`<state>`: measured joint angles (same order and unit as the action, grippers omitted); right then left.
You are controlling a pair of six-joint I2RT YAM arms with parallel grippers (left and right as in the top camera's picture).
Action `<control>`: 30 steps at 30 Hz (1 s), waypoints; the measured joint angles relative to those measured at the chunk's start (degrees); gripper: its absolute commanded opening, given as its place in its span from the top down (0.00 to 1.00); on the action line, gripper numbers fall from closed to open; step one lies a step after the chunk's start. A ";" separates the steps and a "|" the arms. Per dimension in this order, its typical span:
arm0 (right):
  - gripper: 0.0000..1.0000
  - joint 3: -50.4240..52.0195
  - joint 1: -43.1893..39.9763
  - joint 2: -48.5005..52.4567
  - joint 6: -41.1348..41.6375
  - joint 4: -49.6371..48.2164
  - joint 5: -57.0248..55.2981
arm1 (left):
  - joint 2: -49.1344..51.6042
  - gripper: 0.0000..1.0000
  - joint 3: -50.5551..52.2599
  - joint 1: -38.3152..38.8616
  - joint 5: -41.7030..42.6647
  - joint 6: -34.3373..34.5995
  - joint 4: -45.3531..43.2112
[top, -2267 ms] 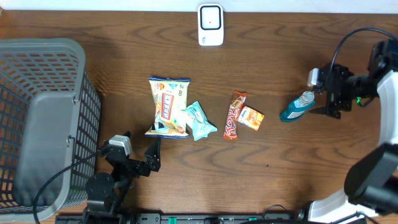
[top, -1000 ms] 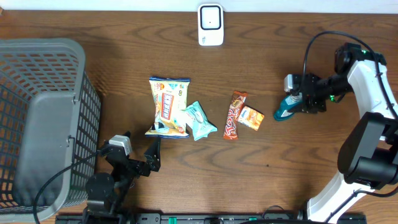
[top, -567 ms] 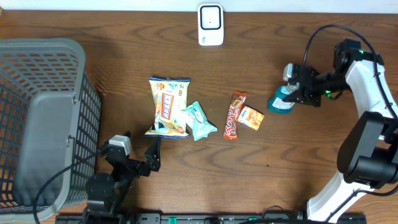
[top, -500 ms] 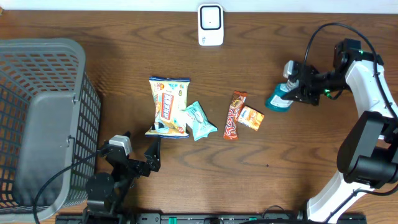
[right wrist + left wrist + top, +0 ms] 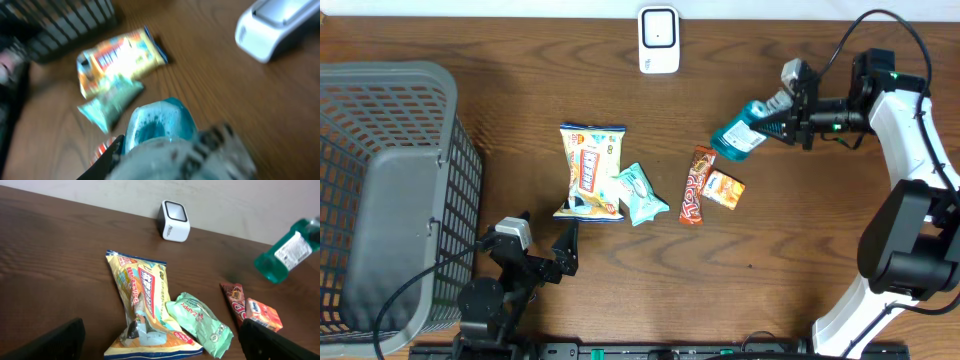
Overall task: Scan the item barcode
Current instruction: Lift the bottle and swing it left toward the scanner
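Overhead, unlike left wrist, shows right gripper [image 5: 786, 104] holding the bottle [image 5: 740, 133]; left gripper [image 5: 547, 228] wide.

We're over a dark brown wooden table [image 5: 520, 60], grain running across, soft even light on it. Behind its far edge rises a plain pale wall [image 5: 240, 200].

The right arm [image 5: 912, 160] rises along the right edge and bends left at the wrist. Its gripper [image 5: 782, 112] points left, raised above the worktop [image 5: 800, 250], jaws closed on one end of a bottle [image 5: 738, 138]. The left arm [image 5: 485, 300] sits folded low at the near edge, its gripper [image 5: 546, 232] aimed forward, jaws spread wide and empty.
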<state>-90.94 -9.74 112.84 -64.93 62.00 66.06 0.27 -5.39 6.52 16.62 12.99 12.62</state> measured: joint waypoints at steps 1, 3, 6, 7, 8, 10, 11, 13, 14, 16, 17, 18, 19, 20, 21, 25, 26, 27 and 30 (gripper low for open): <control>0.76 -0.24 0.33 0.00 0.52 -0.17 1.92 | 0.00 0.03 0.00 0.00 0.00 0.00 0.00; 0.76 -0.44 1.03 0.00 1.38 -0.35 5.64 | 0.00 0.02 0.00 0.00 0.00 0.00 0.00; 0.77 -0.44 2.32 0.00 2.47 -0.35 10.95 | 0.00 0.02 0.00 0.00 0.00 0.00 0.00; 0.78 -0.46 2.60 0.00 2.89 -0.33 12.24 | 0.00 0.02 0.00 0.00 0.00 0.00 0.00; 0.79 -0.46 3.08 0.00 3.41 -0.33 13.38 | 0.00 0.02 0.00 0.00 0.00 0.00 0.00; 0.80 -0.46 4.02 0.00 4.81 -0.33 15.23 | 0.00 0.02 0.00 0.00 0.00 0.00 0.00; 0.80 -0.46 4.24 0.00 5.25 -0.31 15.52 | 0.00 0.02 0.00 0.00 0.00 0.00 0.00; 0.81 -0.46 5.09 0.00 6.47 -0.33 16.31 | 0.00 0.02 0.00 0.00 0.00 0.00 0.00; 0.82 -0.46 5.66 0.00 6.97 -0.55 16.46 | 0.00 0.02 0.00 0.00 0.00 0.00 0.00; 0.82 -0.48 6.64 0.00 7.45 -1.95 15.56 | 0.00 0.02 0.00 0.00 0.00 0.00 0.00; 0.83 -0.50 7.21 0.00 7.63 -3.06 14.23 | 0.00 0.02 0.00 0.00 0.00 0.00 0.00; 0.84 -0.50 7.82 0.00 7.78 -3.91 12.46 | 0.00 0.02 0.00 0.00 0.00 0.00 0.00; 0.86 -0.50 8.39 0.00 7.85 -4.61 10.64 | 0.00 0.02 0.00 0.00 0.00 0.00 0.00; 0.87 -0.50 9.16 0.00 7.87 -5.40 8.24 | 0.00 0.02 0.00 0.00 0.00 0.00 0.00; 0.88 -0.50 9.92 0.00 8.04 -6.36 5.77 | 0.00 0.02 0.00 0.00 0.00 0.00 0.00; 0.94 -0.52 14.84 0.00 9.88 -11.04 -4.98 | 0.00 0.02 0.00 0.00 0.00 0.00 0.00; 0.94 -0.52 16.37 0.00 10.58 -12.04 -7.56 | 0.00 0.02 0.00 0.00 0.00 0.00 0.00; 0.94 -0.52 17.81 0.00 11.32 -12.87 -9.73 | 0.00 0.02 0.00 0.00 0.00 0.00 0.00; 0.94 -0.52 22.10 0.00 13.49 -14.51 -16.26 | 0.00 0.02 0.00 0.00 0.00 0.00 0.00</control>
<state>-91.46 12.36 112.84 -51.44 47.48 49.80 0.27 -5.39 6.52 16.62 12.99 12.62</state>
